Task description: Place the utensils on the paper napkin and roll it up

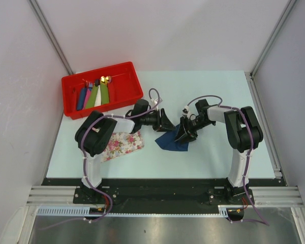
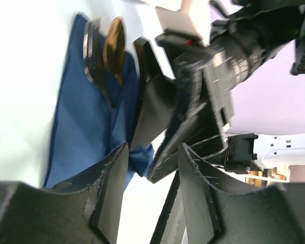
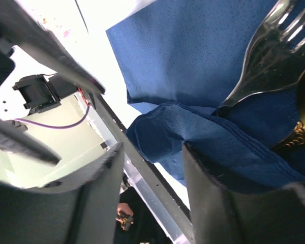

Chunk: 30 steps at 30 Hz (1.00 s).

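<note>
Your dark navy paper napkin (image 1: 172, 141) lies mid-table between both pincers. One edge is folded across the handles of the thin silvery fork (image 3: 267, 66) and the slim gold spoon (image 2: 114, 43). That fold sits just beyond the right gripper (image 3: 152, 152), whose jaws are apart. The left gripper (image 2: 152, 152) faces it, also apart. The handles are hidden.

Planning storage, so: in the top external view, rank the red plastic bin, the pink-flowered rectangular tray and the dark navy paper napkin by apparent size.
1. Red plastic bin: clearly largest.
2-3. Pink-flowered rectangular tray and dark navy paper napkin: look alike; each is partly hidden, so unranked.
</note>
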Each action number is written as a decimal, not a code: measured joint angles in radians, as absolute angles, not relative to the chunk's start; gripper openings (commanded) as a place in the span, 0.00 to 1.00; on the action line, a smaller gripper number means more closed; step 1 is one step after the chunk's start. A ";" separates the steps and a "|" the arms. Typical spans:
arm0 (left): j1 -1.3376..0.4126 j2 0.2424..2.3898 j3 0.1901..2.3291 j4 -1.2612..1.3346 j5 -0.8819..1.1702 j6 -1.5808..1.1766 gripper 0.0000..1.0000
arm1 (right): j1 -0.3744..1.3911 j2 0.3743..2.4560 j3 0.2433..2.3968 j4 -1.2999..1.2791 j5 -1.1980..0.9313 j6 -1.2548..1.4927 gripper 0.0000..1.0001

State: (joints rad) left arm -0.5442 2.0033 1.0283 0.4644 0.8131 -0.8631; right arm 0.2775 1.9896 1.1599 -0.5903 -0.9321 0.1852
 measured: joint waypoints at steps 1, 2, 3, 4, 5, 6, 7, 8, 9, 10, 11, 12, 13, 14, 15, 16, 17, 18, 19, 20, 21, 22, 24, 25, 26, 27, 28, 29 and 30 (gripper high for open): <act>-0.547 2.003 1.039 0.456 0.811 -0.859 0.44 | 0.278 1.990 1.160 -0.591 -0.931 0.181 0.50; -0.551 2.003 1.050 0.452 0.810 -0.855 0.42 | 0.278 1.990 1.159 -0.592 -0.928 0.178 0.50; -0.556 2.005 1.061 0.449 0.810 -0.854 0.41 | 0.278 1.990 1.159 -0.593 -0.925 0.174 0.50; -0.560 2.007 1.068 0.446 0.810 -0.853 0.38 | 0.279 1.990 1.159 -0.593 -0.923 0.171 0.50; -0.565 2.010 1.076 0.445 0.811 -0.852 0.36 | 0.279 1.990 1.159 -0.593 -0.923 0.167 0.50; -0.570 2.012 1.082 0.440 0.811 -0.852 0.35 | 0.280 1.990 1.159 -0.593 -0.922 0.164 0.50; -0.575 2.015 1.085 0.434 0.811 -0.850 0.32 | 0.280 1.990 1.159 -0.593 -0.922 0.162 0.50; -0.579 2.017 1.090 0.425 0.812 -0.845 0.31 | 0.280 1.990 1.159 -0.593 -0.922 0.160 0.50; -0.584 2.022 1.095 0.412 0.813 -0.838 0.30 | 0.280 1.990 1.159 -0.593 -0.923 0.158 0.50; -0.587 2.025 1.097 0.403 0.815 -0.836 0.27 | 0.280 1.990 1.159 -0.593 -0.923 0.156 0.50; -0.590 2.030 1.102 0.394 0.819 -0.834 0.27 | 0.281 1.990 1.158 -0.594 -0.920 0.155 0.49; -0.591 2.032 1.108 0.385 0.824 -0.831 0.26 | 0.280 1.990 1.156 -0.595 -0.921 0.155 0.47; -0.591 2.035 1.117 0.376 0.829 -0.828 0.24 | 0.279 1.990 1.155 -0.594 -0.921 0.154 0.46; -0.593 2.038 1.124 0.368 0.833 -0.826 0.24 | 0.279 1.990 1.154 -0.594 -0.921 0.152 0.45; -0.595 2.043 1.134 0.357 0.835 -0.821 0.24 | 0.279 1.990 1.154 -0.594 -0.919 0.148 0.45; -0.597 2.049 1.142 0.347 0.839 -0.819 0.24 | 0.279 1.990 1.152 -0.594 -0.916 0.145 0.45; -0.598 2.058 1.152 0.337 0.846 -0.818 0.24 | 0.279 1.990 1.151 -0.595 -0.913 0.143 0.45; -0.598 2.064 1.158 0.331 0.852 -0.818 0.24 | 0.278 1.990 1.150 -0.597 -0.913 0.142 0.45; -0.598 2.071 1.168 0.323 0.862 -0.818 0.23 | 0.277 1.990 1.150 -0.599 -0.912 0.141 0.45; -0.598 2.077 1.175 0.317 0.868 -0.818 0.23 | 0.276 1.990 1.150 -0.601 -0.911 0.141 0.45; -0.597 2.083 1.184 0.308 0.875 -0.819 0.23 | 0.274 1.990 1.150 -0.604 -0.908 0.140 0.45; -0.597 2.088 1.190 0.303 0.880 -0.819 0.22 | 0.273 1.990 1.150 -0.608 -0.907 0.140 0.45; -0.597 2.097 1.198 0.300 0.893 -0.820 0.21 | 0.272 1.990 1.150 -0.615 -0.902 0.138 0.43; -0.597 2.099 1.199 0.304 0.896 -0.827 0.20 | 0.272 1.990 1.150 -0.616 -0.900 0.137 0.42; -0.597 2.101 1.196 0.316 0.897 -0.836 0.20 | 0.273 1.990 1.150 -0.615 -0.895 0.136 0.42; -0.597 2.103 1.187 0.338 0.898 -0.849 0.20 | 0.273 1.989 1.149 -0.613 -0.891 0.134 0.43; -0.596 2.105 1.172 0.367 0.896 -0.867 0.20 | 0.273 1.990 1.148 -0.612 -0.887 0.133 0.45; -0.594 2.106 1.155 0.396 0.896 -0.887 0.20 | 0.274 1.990 1.147 -0.610 -0.886 0.131 0.46; -0.589 2.107 1.139 0.418 0.897 -0.906 0.20 | 0.276 1.989 1.147 -0.609 -0.883 0.130 0.47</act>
